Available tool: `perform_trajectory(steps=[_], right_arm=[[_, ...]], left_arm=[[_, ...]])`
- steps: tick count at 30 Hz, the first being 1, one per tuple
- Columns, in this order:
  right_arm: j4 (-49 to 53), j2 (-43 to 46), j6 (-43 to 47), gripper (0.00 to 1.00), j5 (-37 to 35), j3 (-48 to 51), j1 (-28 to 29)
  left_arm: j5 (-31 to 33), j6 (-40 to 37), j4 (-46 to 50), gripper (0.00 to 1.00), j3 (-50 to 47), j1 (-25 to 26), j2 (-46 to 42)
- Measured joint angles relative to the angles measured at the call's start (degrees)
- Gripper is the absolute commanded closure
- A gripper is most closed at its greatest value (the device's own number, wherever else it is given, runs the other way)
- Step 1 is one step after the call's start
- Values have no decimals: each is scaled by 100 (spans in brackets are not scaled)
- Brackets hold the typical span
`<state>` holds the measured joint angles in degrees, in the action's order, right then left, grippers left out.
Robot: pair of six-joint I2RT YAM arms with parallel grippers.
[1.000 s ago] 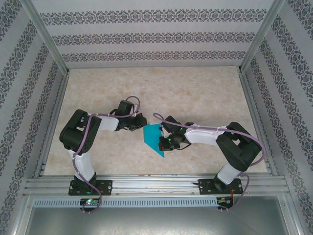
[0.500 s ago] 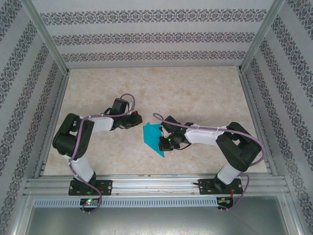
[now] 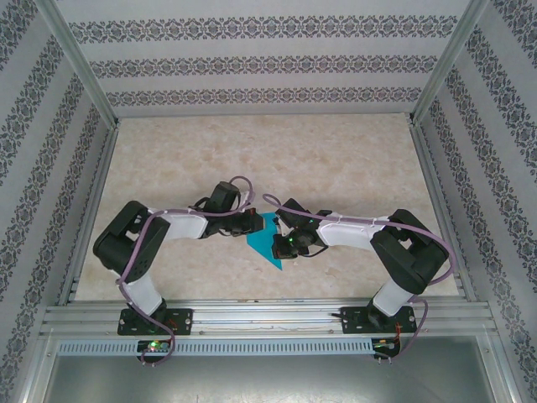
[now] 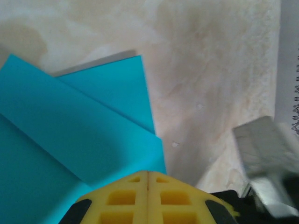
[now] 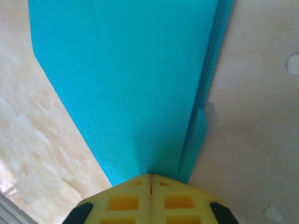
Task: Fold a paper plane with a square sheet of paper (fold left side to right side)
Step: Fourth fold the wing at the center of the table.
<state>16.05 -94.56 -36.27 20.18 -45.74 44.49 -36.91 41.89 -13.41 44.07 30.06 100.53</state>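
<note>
Look at the table first: the two arms meet over its middle. Your left arm is what changed. Half a second ago it had pulled back from the paper. Now it has stretched out to the right, and its tip is at the paper's left edge. Your right arm has not moved.

The square sheet of paper lies flat between the two tips. It is already folded into a pointed shape, with the point toward you. You can see flaps lying on top of each other.

The left gripper is closed tight, fingers together, holding nothing, with its tip over the paper's edge. The right gripper is closed tight too and holds nothing. It looks to be pressing the paper down.

I think this means one tip pins the paper while the other is set to push the left side over to the right.

No box or bowl is here; the paper lies bare on the table.
</note>
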Motion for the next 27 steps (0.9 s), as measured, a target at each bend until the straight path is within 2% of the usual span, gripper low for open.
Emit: perform_trajectory(steps=[4, 18, 27], right_arm=[[-9, 13, -2, 100, 0, 9, 0], [87, 264, 0, 100, 46, 13, -83], [-407, 704, -142, 100, 632, 28, -409]], left_arm=[[48, 11, 31, 97, 131, -2, 269], [278, 13, 236, 100, 234, -2, 367], [286, 13, 249, 100, 236, 0, 367]])
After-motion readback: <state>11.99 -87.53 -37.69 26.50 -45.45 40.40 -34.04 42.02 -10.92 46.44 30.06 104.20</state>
